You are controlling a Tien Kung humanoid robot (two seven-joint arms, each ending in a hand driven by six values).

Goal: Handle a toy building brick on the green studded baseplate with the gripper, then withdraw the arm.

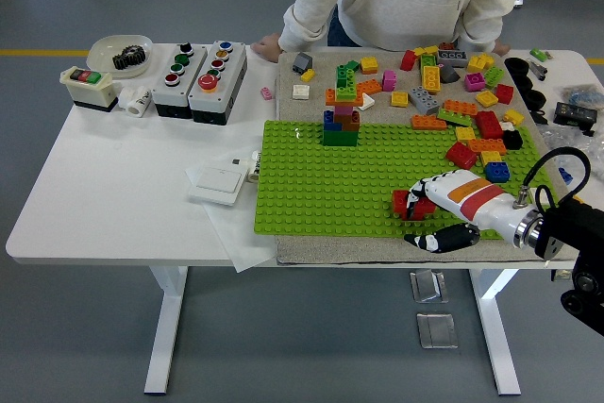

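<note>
A small red plastic building brick (404, 203) is touched by the curled fingers of the robot's white, orange-striped right hand (436, 205) at the near right part of the bright green studded plastic baseplate (321, 181), which is laid on a coarse beige cloth mat (321, 249) on the smooth white table (104, 186). A stacked tower of green, red, blue and orange bricks (341, 115) is seen at the baseplate's far edge, and loose bricks of many colours (453, 92) are scattered beyond it. No writing can be read.

White right hand (462, 203), orange band, black arm.
</note>
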